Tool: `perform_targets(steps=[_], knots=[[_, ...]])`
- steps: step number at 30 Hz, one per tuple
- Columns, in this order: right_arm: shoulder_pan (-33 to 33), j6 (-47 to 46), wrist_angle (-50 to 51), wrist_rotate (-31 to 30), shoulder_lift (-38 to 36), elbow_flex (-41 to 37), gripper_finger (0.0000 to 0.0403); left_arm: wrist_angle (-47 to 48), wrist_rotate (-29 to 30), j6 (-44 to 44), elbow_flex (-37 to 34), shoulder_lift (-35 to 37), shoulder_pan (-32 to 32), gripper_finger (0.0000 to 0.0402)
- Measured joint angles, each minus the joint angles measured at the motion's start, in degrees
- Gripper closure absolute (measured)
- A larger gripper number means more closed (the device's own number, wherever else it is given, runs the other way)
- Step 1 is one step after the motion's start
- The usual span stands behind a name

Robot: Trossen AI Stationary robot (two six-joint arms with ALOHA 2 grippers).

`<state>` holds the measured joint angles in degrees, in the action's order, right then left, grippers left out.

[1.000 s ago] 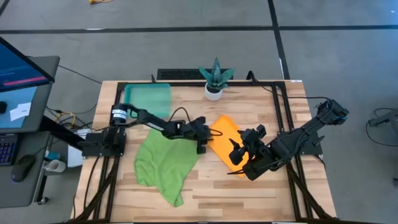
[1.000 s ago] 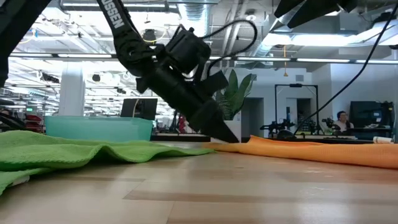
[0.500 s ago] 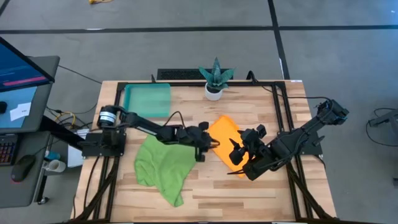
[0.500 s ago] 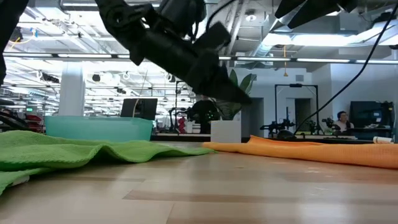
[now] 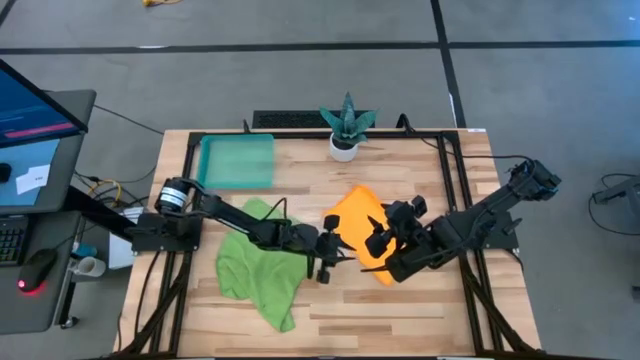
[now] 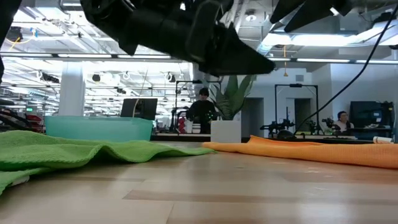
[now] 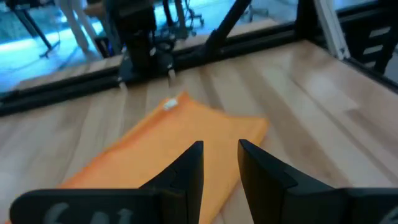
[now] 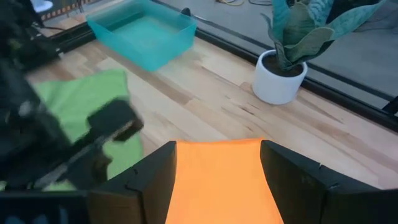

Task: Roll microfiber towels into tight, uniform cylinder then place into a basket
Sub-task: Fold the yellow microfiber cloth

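Left gripper (image 5: 328,258) has swung down the table, off the near edge of the orange towel (image 5: 362,215) and toward the front; its fingers (image 7: 189,167) stand a narrow gap apart with nothing between them, hovering clear of the wood. Orange towel lies flat, centre-right. Right gripper (image 5: 381,232) hangs over that towel's right side, jaws spread wide, holding nothing, the orange cloth showing between its fingers (image 8: 155,168). Lime green towel (image 5: 262,268) sprawls crumpled under the left arm, which crosses right over it. Teal basket (image 5: 237,161) sits at the back left, nothing in it, well apart from the orange towel. White pot with spiky plant (image 5: 345,130) stands at the back edge, just behind the orange towel.
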<state>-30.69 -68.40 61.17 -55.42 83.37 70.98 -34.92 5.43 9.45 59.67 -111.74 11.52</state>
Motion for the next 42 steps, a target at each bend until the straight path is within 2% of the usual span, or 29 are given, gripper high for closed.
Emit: perform_targets(steps=[5,11,17,22,32,38,42], knots=[[1.1,0.0,-0.2,0.0,0.0,0.0,0.0148,-1.3,-0.2,-0.7,2.5,-4.2,-0.1,0.031],[1.1,0.0,0.0,0.1,0.0,0.0,0.0148,-0.4,-2.2,-0.7,11.3,-13.4,0.0,0.031],[1.1,1.4,-0.1,0.1,0.0,0.0,0.0148,5.5,-2.2,0.6,18.3,-19.9,-0.2,0.031],[0.7,1.4,0.0,0.1,0.0,0.0,0.0148,6.4,-2.1,0.6,21.4,-23.2,-0.2,0.031],[0.7,1.4,0.0,0.1,0.0,0.0,0.0148,17.1,-4.0,0.9,22.4,-22.3,-0.2,0.031],[0.7,1.5,0.0,0.1,0.0,0.0,0.0148,23.1,-4.0,1.5,21.9,-18.4,0.3,0.031],[0.7,1.5,0.1,0.1,0.0,0.0,0.0148,21.9,-3.6,1.5,21.9,-15.5,1.1,0.031]])
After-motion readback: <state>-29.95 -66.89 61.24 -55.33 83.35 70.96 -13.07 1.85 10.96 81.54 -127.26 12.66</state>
